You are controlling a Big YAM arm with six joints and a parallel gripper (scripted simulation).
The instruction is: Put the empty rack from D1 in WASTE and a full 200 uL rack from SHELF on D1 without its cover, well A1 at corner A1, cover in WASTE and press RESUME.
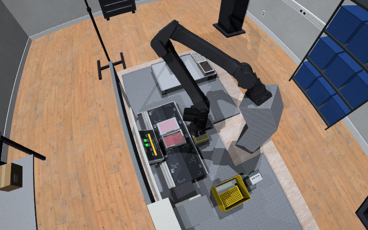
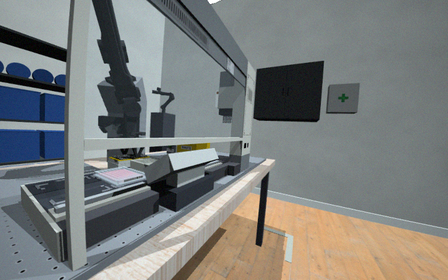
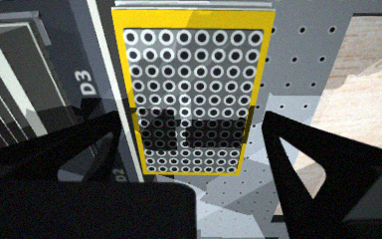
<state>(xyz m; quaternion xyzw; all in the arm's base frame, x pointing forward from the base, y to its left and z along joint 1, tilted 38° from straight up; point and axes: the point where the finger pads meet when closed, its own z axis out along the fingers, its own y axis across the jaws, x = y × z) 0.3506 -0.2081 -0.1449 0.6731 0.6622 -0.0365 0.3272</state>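
A yellow tip rack (image 3: 191,75) (image 1: 201,138) (image 2: 122,159) without a cover sits on a nest beside the deck, next to the mark D3. Its wells show as white rings. My gripper (image 3: 191,119) (image 1: 199,132) is open just above the rack, one finger on each long side, touching nothing. The yellow bin WASTE (image 1: 215,197) (image 2: 195,146) holds another yellow rack (image 1: 231,195) and a grey cover (image 1: 224,186). The deck position at the near end of the deck (image 1: 187,167) is bare between its locators. The box with the white label (image 1: 255,178) stands beside the bin.
Two pink plates (image 1: 168,126) (image 1: 174,139) (image 2: 119,174) sit mid-deck, left of the rack. The shelf unit (image 1: 173,75) at the back holds more racks (image 1: 203,64). The handler's panel (image 1: 150,146) and frame post (image 2: 76,132) bound the deck's far side.
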